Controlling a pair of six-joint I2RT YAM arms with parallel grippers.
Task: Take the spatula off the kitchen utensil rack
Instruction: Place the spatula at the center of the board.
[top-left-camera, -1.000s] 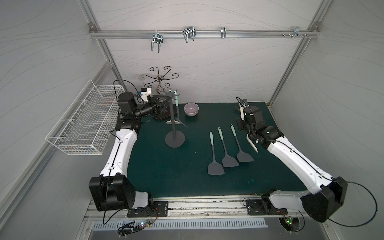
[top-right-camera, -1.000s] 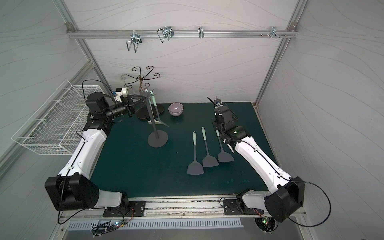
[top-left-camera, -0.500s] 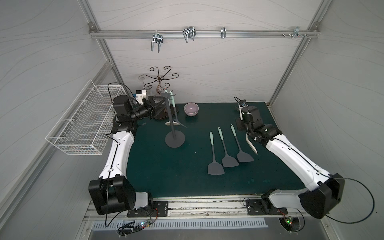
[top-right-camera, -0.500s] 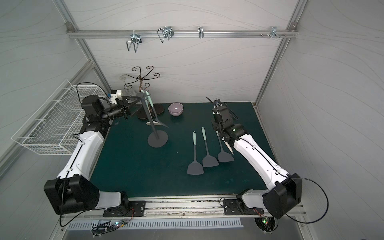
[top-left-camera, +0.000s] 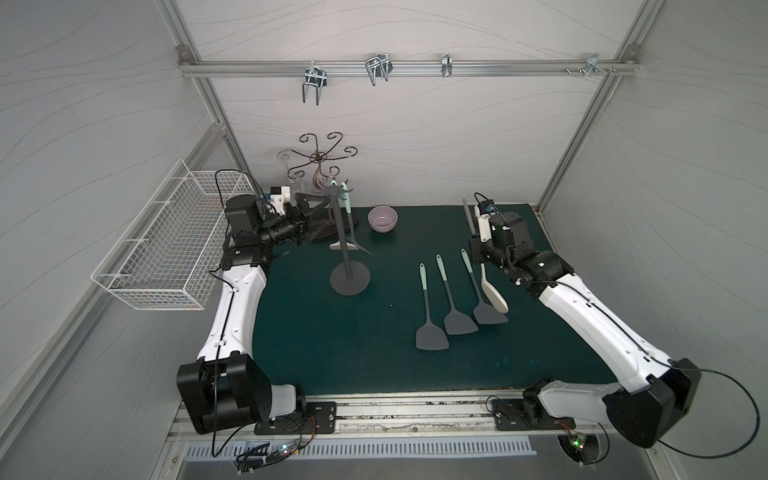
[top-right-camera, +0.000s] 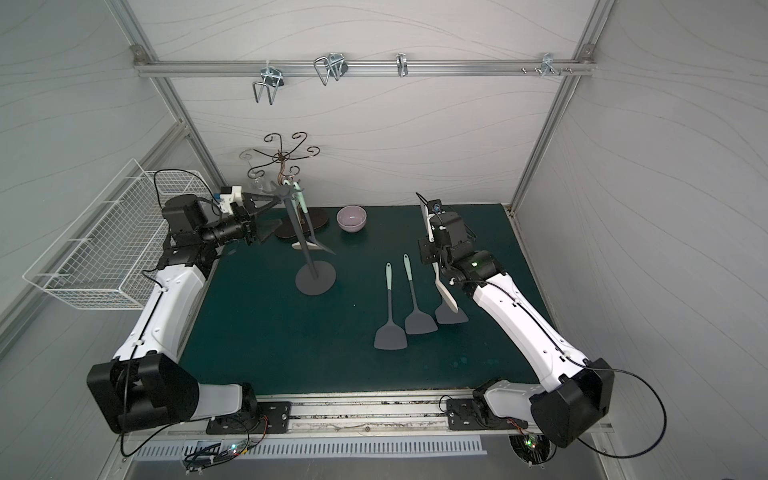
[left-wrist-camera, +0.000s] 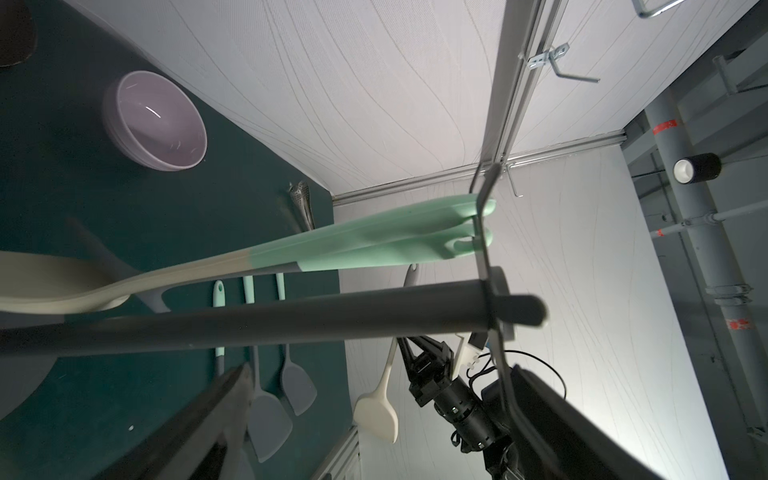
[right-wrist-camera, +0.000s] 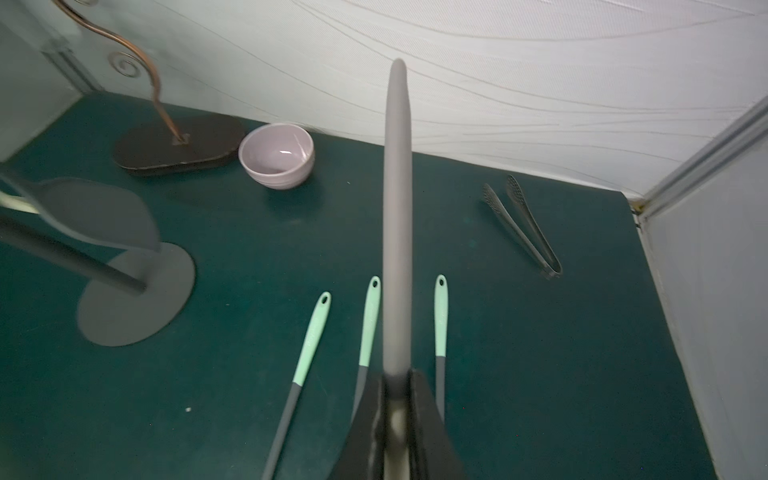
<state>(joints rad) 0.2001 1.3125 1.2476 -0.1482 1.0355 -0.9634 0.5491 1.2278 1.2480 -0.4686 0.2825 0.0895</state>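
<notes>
Top views: left gripper (top-left-camera: 323, 215) hanging splayed open, empty, just beside the top hub of the kitchen utensil rack (top-left-camera: 351, 286), which is standing far-left on the mat (top-left-camera: 332, 353). Left wrist: spatula (left-wrist-camera: 395, 255) hanging from a rack peg. Right wrist: right gripper (right-wrist-camera: 397, 399) clamping a grey-handled cream utensil (right-wrist-camera: 397, 208), right side.

Wider left fingers (top-right-camera: 268, 230); left arm (top-right-camera: 166, 299) drawn back.

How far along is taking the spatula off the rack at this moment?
Done: three spatulas lie on the mat. In hand: the right claw is shut on a cream-headed spatula; the left claw is open at the hub of the rack. Left: two mint-handled utensils hang from its pegs.
</notes>
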